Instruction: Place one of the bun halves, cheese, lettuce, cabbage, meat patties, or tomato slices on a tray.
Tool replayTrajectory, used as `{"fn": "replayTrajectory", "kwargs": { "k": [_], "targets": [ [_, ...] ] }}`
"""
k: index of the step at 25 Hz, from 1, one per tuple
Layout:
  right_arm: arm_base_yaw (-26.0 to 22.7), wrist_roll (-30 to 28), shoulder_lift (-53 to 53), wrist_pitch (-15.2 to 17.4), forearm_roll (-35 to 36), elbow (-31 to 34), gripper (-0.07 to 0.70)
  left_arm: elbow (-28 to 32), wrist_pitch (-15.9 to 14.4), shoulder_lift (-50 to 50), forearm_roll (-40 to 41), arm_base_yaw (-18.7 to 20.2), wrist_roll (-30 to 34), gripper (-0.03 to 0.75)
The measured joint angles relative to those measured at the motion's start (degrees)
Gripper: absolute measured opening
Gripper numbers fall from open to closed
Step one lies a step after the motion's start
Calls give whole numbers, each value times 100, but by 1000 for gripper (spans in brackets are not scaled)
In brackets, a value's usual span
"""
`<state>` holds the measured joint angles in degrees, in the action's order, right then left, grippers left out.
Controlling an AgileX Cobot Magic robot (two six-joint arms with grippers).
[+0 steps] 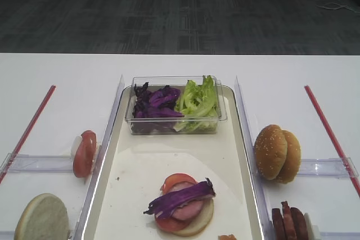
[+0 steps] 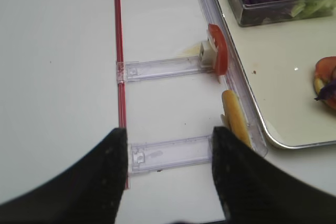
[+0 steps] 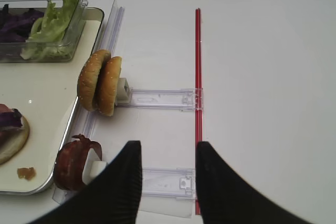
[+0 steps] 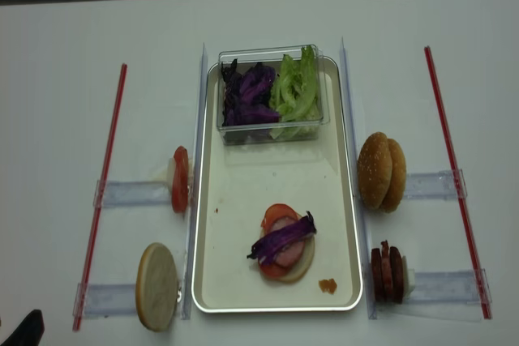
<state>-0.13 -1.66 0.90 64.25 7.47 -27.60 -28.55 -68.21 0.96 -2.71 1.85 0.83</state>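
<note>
On the tray (image 1: 107, 155) lies a flat bun half (image 1: 199, 220) topped with tomato, a pink meat slice and a strip of purple cabbage (image 1: 181, 196). Two seeded bun halves (image 1: 277, 153) stand on the right rack, with dark meat patties (image 1: 289, 223) in front of them. On the left racks stand tomato slices (image 1: 84, 153) and a pale bun half (image 1: 42, 217). More cabbage (image 1: 154, 102) and lettuce (image 1: 198, 100) fill the tub. My left gripper (image 2: 169, 129) hangs open over the left rack, empty. My right gripper (image 3: 168, 143) stands open above the right rack, beside the patties (image 3: 73, 163). No cheese shows.
The clear plastic tub (image 1: 175, 128) sits at the tray's far end. Clear acrylic racks (image 4: 130, 194) flank the tray on both sides. A red strip (image 4: 109, 168) runs along the outer left and another red strip (image 4: 450, 160) along the outer right. A small orange scrap (image 4: 328, 285) lies near the tray's front corner.
</note>
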Motion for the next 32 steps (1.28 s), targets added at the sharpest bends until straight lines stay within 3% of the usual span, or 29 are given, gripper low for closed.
{"fn": "replayTrajectory", "kwargs": {
  "k": [32],
  "targets": [
    [0,0,0,0,0,0,272,40,68,0,-9,-49,86,382]
  ]
}}
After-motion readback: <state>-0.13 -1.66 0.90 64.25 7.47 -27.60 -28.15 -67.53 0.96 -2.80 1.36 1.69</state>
